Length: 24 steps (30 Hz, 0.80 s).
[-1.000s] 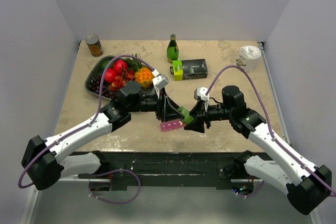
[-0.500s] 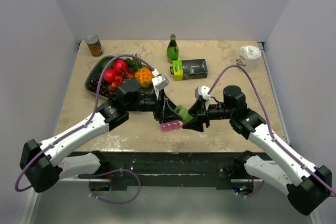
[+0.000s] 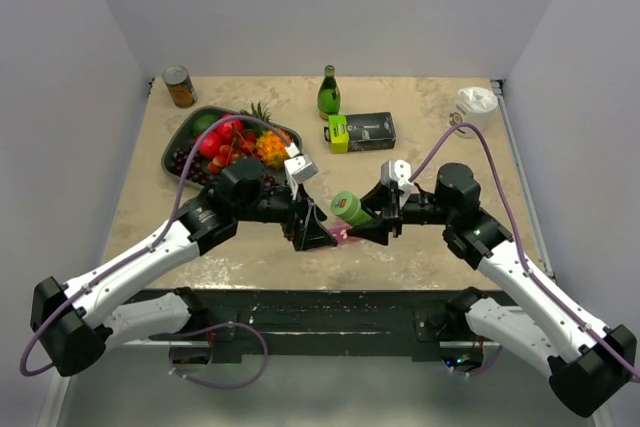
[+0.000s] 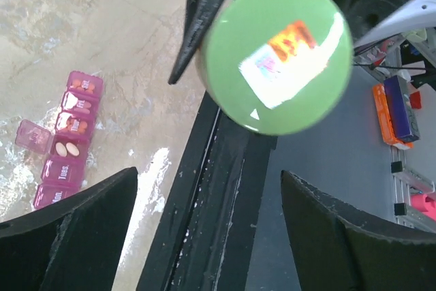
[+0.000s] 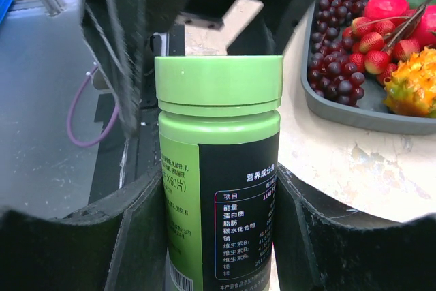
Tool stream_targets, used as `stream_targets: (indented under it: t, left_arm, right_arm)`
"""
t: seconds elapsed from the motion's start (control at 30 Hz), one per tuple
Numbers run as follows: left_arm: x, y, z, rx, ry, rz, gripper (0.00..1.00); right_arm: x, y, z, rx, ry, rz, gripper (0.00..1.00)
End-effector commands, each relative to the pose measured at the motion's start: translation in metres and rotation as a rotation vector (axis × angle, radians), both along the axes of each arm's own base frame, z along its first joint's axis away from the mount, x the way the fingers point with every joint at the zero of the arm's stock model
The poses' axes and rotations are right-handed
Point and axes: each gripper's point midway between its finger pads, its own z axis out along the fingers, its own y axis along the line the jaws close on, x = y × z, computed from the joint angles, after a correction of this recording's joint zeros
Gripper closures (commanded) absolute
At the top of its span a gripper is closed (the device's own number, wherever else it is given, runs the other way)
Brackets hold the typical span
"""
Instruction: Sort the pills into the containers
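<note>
My right gripper [image 3: 366, 219] is shut on a small green pill bottle [image 3: 350, 209] with a green cap and holds it, tilted, above the table. In the right wrist view the bottle [image 5: 218, 189] sits between both fingers. My left gripper [image 3: 316, 235] is open and empty, just left of the bottle. In the left wrist view the bottle's cap [image 4: 276, 56] faces the camera above the open jaws. The pink pill organiser [image 4: 65, 141] lies on the table near the front edge. One lid is open over two pale tablets [image 4: 67, 149]. In the top view the organiser [image 3: 345, 235] is mostly hidden.
A dark tray of fruit [image 3: 178, 150] stands at the back left and also shows in the right wrist view [image 5: 368, 117]. Behind it is a tin can [image 3: 180, 87]. A green glass bottle [image 3: 329, 94], a black-and-green box [image 3: 362, 131] and a white cup [image 3: 476, 105] stand at the back.
My right gripper has lifted the green bottle higher and tipped its cap towards the left arm. My left gripper has moved a little to the left, now about level with the bottle.
</note>
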Motion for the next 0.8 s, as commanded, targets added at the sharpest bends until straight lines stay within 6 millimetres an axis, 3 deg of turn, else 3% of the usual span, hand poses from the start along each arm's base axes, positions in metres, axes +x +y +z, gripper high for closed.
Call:
stream_targets:
  t: [0.0,0.07,0.1,0.17,0.2,0.3,0.53,0.57,0.77]
  left_arm:
    - [-0.017,0.018,0.022,-0.049,-0.110,-0.036,0.10]
    - [-0.019,0.028,0.025,-0.041,-0.146,-0.008,0.07]
    - [-0.021,0.035,0.036,-0.062,-0.185,0.014,0.04]
    - [-0.011,0.046,0.043,-0.068,-0.226,0.122,0.01]
    - [-0.010,0.054,0.056,-0.105,-0.257,0.175,0.01]
    - [0.015,0.073,0.071,-0.166,-0.264,0.405,0.01]
    - [0.026,0.044,0.082,-0.282,-0.102,0.404,0.01]
    - [0.026,0.040,0.096,-0.335,-0.095,0.395,0.01]
    - [0.038,0.026,0.107,-0.396,0.014,0.418,0.01]
  right_arm:
    - [0.003,-0.001,0.028,0.047,-0.110,-0.004,1.00]
    - [0.007,-0.004,0.026,0.025,-0.144,-0.020,1.00]
    - [0.010,-0.005,0.025,0.012,-0.161,-0.039,1.00]
    - [0.014,-0.010,0.019,-0.032,-0.221,-0.049,1.00]
    - [0.021,-0.014,0.018,-0.059,-0.280,-0.076,1.00]
    - [0.033,-0.024,0.010,-0.135,-0.371,-0.124,1.00]
    - [0.061,-0.040,0.009,-0.192,-0.495,-0.274,1.00]
    - [0.065,-0.042,0.012,-0.193,-0.523,-0.301,1.00]
    - [0.073,-0.052,0.006,-0.231,-0.602,-0.349,1.00]
